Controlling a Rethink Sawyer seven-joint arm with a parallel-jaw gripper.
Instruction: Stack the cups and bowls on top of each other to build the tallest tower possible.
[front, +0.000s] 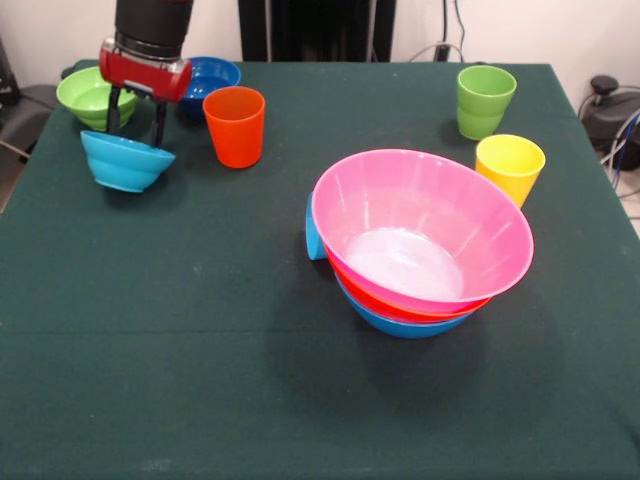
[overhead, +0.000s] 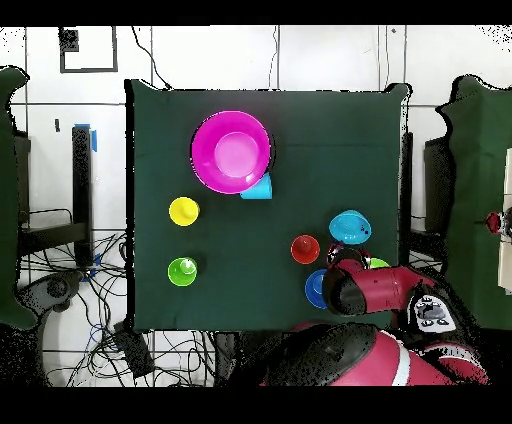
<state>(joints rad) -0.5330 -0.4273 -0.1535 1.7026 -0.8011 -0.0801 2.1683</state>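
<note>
The robot's gripper (front: 138, 128) pinches the rim of the small light blue ridged plastic bowl (front: 124, 162), tilted just above the green tablecloth (front: 200, 350), presumably bound for the tower (front: 425, 245) of nested large bowls, pink uppermost.

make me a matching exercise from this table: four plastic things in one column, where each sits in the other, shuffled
Things:
1. small light blue ridged plastic bowl
2. wide pink plastic bowl
3. yellow plastic cup
4. light blue plastic cup

Places:
A. on its side against the tower
B. in the gripper, tilted
C. top of the nested pile
D. upright beside the green plastic cup

Pairs: 1-B, 2-C, 3-D, 4-A
</note>
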